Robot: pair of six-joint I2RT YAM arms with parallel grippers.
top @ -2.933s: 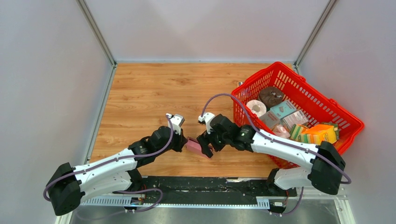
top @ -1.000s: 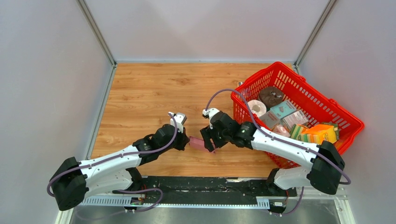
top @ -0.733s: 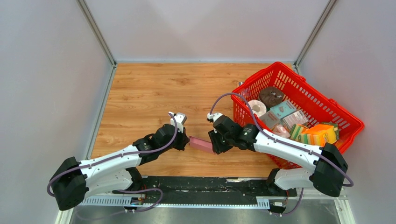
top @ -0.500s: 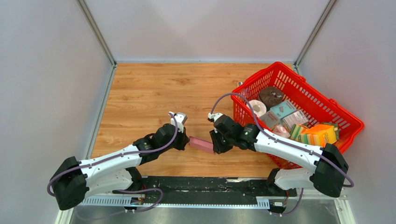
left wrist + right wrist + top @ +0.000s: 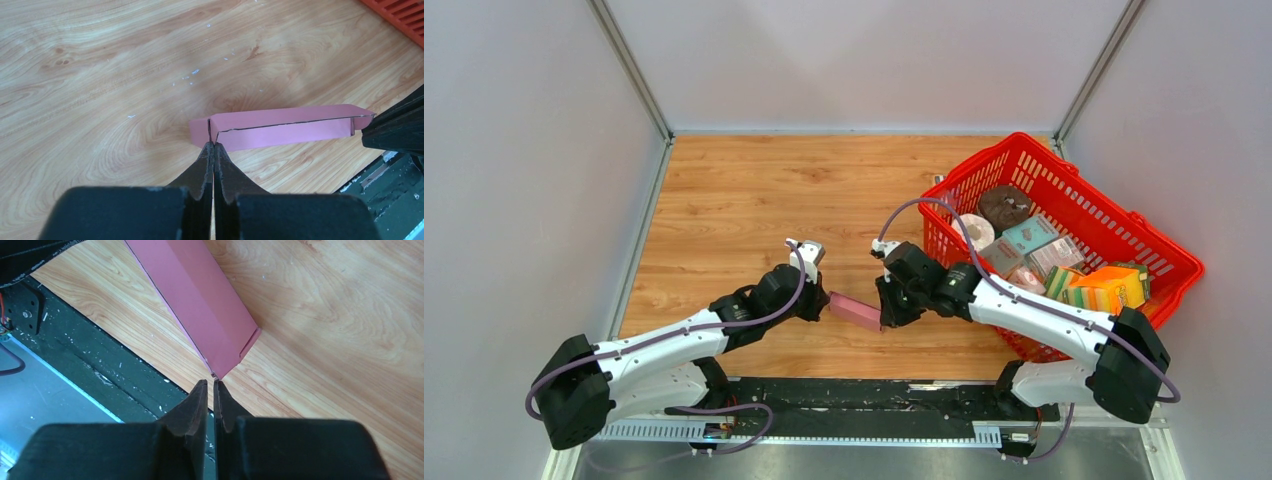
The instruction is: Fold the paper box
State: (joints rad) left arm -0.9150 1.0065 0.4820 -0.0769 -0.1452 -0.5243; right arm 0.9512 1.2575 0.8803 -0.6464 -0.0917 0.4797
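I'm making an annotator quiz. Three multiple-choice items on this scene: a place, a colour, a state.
1. On which part of the table does the red basket sit? A left side B right side C between the arms
2. What colour is the paper box? A teal B pink C orange
3. The left gripper is: A wide open B shut empty C shut on the paper box
Answers: 1 B, it stands at the right; 2 B, pink in every view; 3 C, its fingers pinch the box's end.

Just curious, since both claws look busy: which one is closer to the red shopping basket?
Right. The right gripper pinches the end of the pink paper box nearest the red basket; the left gripper holds the box's opposite end, farther away.
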